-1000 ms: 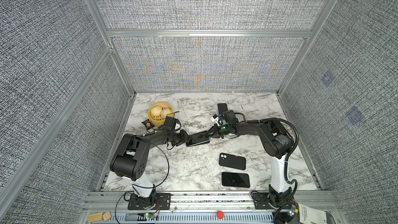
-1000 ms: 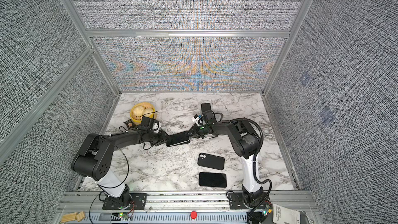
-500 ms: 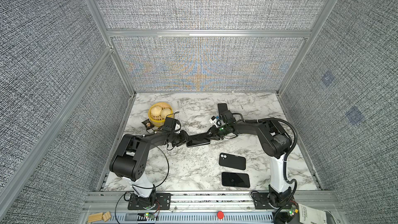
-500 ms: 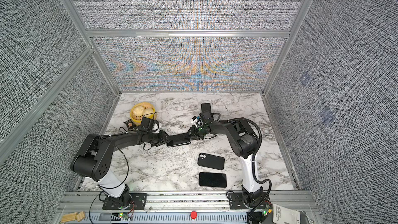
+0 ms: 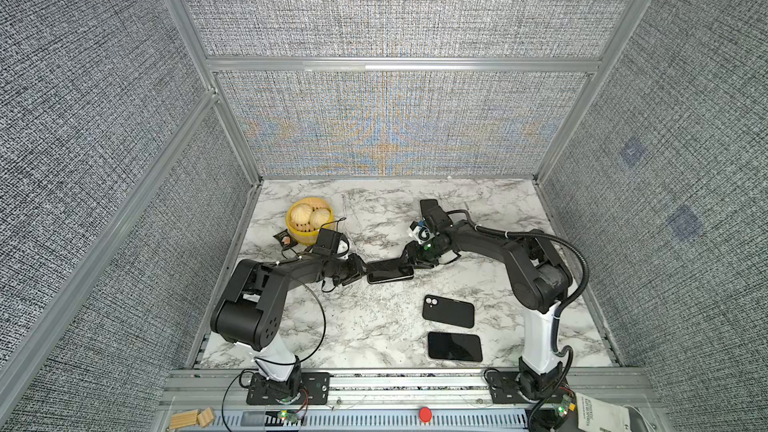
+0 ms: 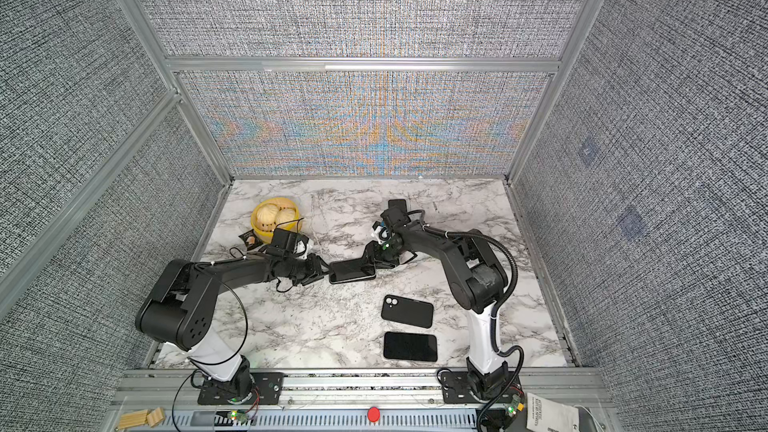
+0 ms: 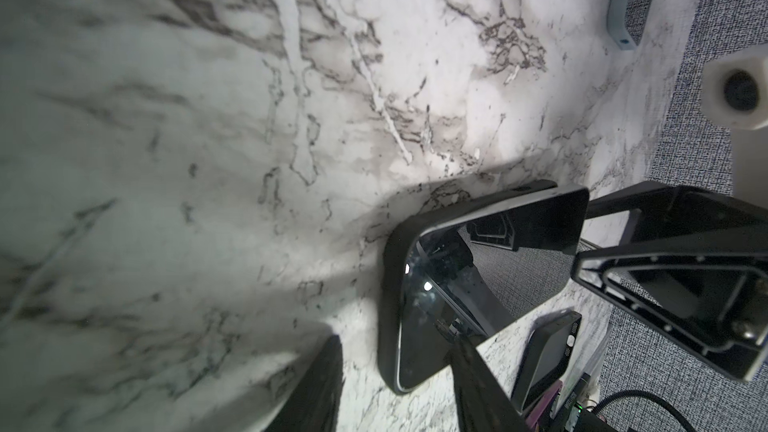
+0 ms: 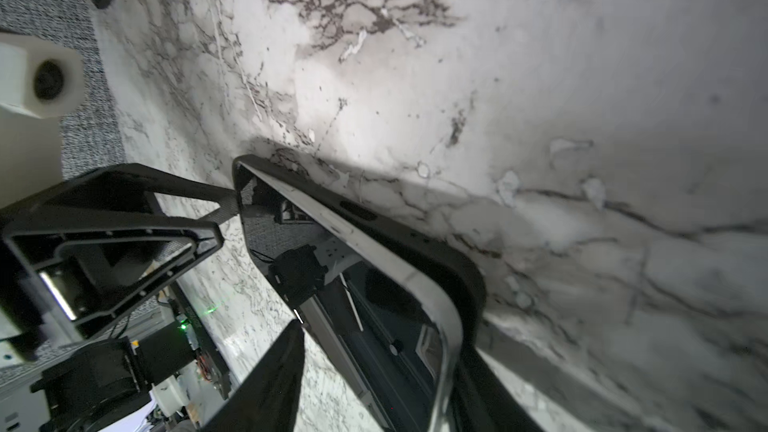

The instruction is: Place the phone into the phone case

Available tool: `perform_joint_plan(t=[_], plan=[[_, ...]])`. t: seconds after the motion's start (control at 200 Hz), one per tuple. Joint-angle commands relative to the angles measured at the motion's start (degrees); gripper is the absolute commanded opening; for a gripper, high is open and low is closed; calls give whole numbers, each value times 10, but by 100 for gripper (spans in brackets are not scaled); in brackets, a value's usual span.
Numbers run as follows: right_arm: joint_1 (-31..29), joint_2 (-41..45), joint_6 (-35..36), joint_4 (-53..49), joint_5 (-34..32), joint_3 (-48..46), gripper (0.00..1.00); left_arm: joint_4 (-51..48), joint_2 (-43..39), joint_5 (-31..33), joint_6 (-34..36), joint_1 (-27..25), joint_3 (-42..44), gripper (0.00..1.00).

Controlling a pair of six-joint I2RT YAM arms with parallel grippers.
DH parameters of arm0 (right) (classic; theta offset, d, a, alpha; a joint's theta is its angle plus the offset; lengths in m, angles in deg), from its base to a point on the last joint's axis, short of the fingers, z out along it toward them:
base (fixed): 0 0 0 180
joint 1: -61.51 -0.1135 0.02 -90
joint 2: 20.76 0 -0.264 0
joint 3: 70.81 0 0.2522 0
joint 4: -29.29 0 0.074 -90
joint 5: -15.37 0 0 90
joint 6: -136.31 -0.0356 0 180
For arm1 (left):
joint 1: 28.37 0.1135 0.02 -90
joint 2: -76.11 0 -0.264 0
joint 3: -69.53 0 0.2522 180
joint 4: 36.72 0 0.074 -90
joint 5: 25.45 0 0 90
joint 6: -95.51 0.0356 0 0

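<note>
At the centre of both top views the phone point(image 5: 390, 271) sits half-seated in the phone case point(image 7: 388, 284), one long edge proud; the left gripper point(image 5: 360, 273), half open and holding nothing, braces its frame-left end, while the right gripper point(image 5: 409, 260) straddles its frame-right end, grip unclear, so the phone may pop out.

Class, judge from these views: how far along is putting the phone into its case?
Done so far: the black-screened phone lies only partly within the black phone case on the marble table. In hand: the open left gripper and open right gripper rest their fingers at its ends; a silver edge stands proud of the case. Left: press that edge in, then withdraw.
</note>
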Motion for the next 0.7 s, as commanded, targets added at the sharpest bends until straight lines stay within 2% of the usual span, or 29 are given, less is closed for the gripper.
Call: perform_joint_plan(t=[0.0,0.14,0.345,0.57,0.69], plan=[[-6,3,29,-57,-53,11,58,-11,-2,-7,0,-1,5,46],[-14,5,41,-83,-85,25,61,-15,-3,-21,7,-1,4,48],[-21,54,33,-81,-140,-9,62,-22,-11,-35,10,-14,-2,49],[-29,72,20,-67,-142,-34,63,-32,-6,-40,15,-27,-3,48],[-34,89,7,-56,-142,-54,61,-57,0,-22,27,-36,-14,42]])
